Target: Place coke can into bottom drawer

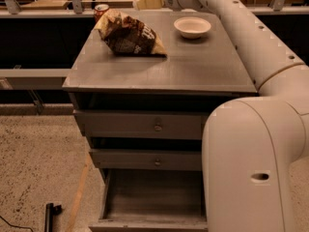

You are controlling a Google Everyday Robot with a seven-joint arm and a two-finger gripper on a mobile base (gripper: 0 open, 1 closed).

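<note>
Over at the table's [193, 66] far left corner: coke can [101, 8], upright, right at the back edge, half hidden behind the chip bag [130, 35]. Awkward spot, with the bag slumped just in front and blocking any approach from the near side. Hence, probably, the high line along the back rail. Just right of the can and a touch higher: claw [148, 1], pointing left at it, near but apart, nothing in it. Open or closed? Cannot tell from here. Lower down, dead centre: bottom drawer [154, 197], pulled out wide, plain grey inside, ready to take the can. Above it, two knobbed drawers [154, 125], both shut. Further right on the table: white bowl [192, 27], well out of the way. Then the arm [251, 158]: bulky joint filling the near right, long link stretched diagonally up and left over the table, wrist turned level at the back. Looks like a reach, grasp not yet made.
</note>
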